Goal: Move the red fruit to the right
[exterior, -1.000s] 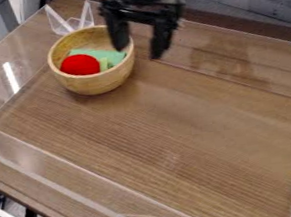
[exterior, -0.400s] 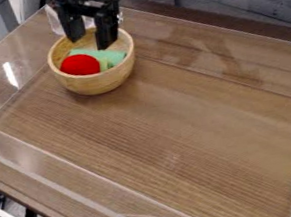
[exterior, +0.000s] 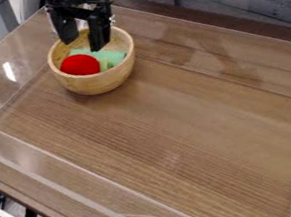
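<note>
1. You see one round wooden bowl (exterior: 95,84) on the brown table (exterior: 178,126), toward the upper left of the camera view. Its rim is raised all round, and the bowl sits upright.

2. Inside the bowl you find the red fruit (exterior: 79,65), a small bright red rounded piece. It lies at the left part of the bowl's interior, close to the rim, with its lower side toward the front wall.

3. The same bowl holds a pale green thing (exterior: 107,57), which lies beside the red fruit, on its right in the view. Its outline is partly hidden, so you cannot tell its full shape.

4. Your end effector (exterior: 84,34), dark in colour, enters from the top of the view and reaches over the back part of the bowl. Its fingers stand apart, and nothing is clamped between them.

5. Relative to your end effector, the red fruit lies nearer the front of the view and slightly to the left in it. A band of the bowl's interior shows between the two in the view; you cannot tell the end effector's exact height above the bowl.
</note>
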